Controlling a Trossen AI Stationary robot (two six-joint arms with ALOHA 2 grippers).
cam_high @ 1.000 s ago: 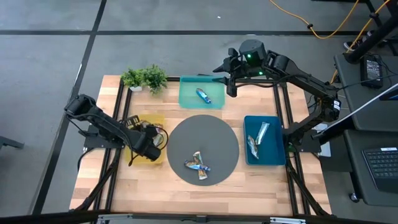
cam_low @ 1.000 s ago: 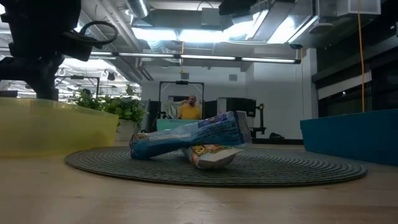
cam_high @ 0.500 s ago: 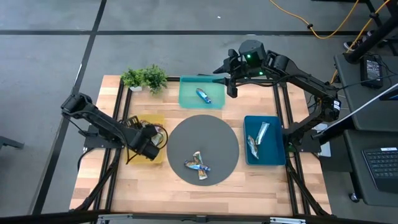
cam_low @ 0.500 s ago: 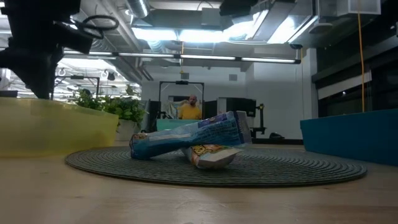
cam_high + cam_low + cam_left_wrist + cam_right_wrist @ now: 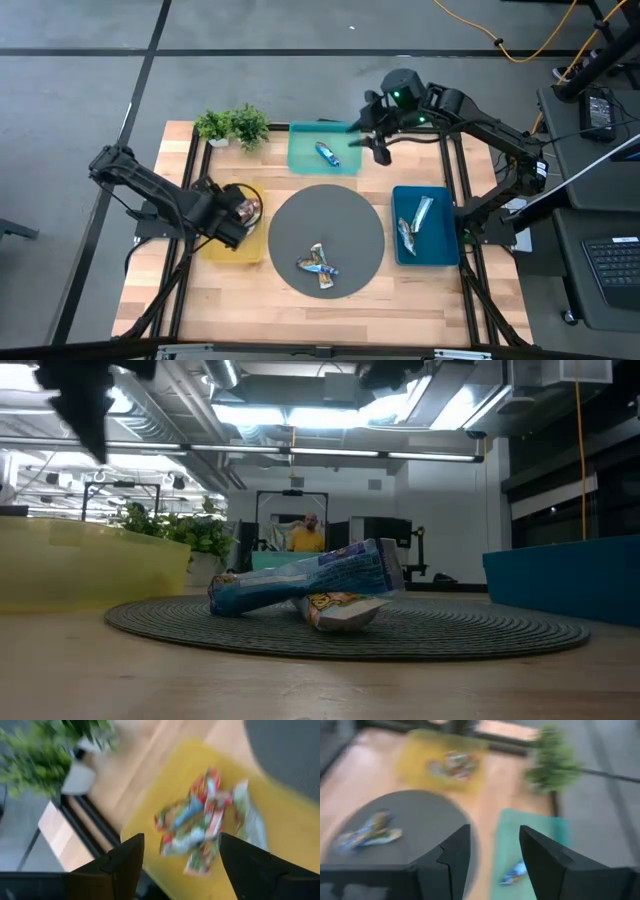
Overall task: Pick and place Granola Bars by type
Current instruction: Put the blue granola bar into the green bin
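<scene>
Two granola bars, one blue and one red-multicoloured (image 5: 320, 265), lie crossed on the round grey mat (image 5: 350, 210); in the low view the blue one (image 5: 300, 582) rests on the other. Red-multicoloured bars (image 5: 205, 825) lie in the yellow tray (image 5: 225, 248). One blue bar (image 5: 326, 153) lies in the teal tray (image 5: 300, 160), and silvery bars (image 5: 415, 225) lie in the dark-blue tray (image 5: 440, 250). My left gripper (image 5: 177, 870) hangs open above the yellow tray with nothing between its fingers. My right gripper (image 5: 492, 855) stands open in the air by the teal tray's right edge.
A potted plant (image 5: 232, 125) stands at the far left corner, behind the yellow tray. Black frame rails (image 5: 190, 160) run along the table's left and right sides. Bare wood (image 5: 300, 315) lies along the near edge. A person (image 5: 305, 538) shows far back in the room.
My left gripper has risen out of the yellow tray and drawn a little toward the far edge. My right gripper has turned and shifted slightly toward the table's near and right sides. The bars on the mat have stayed where they were.
</scene>
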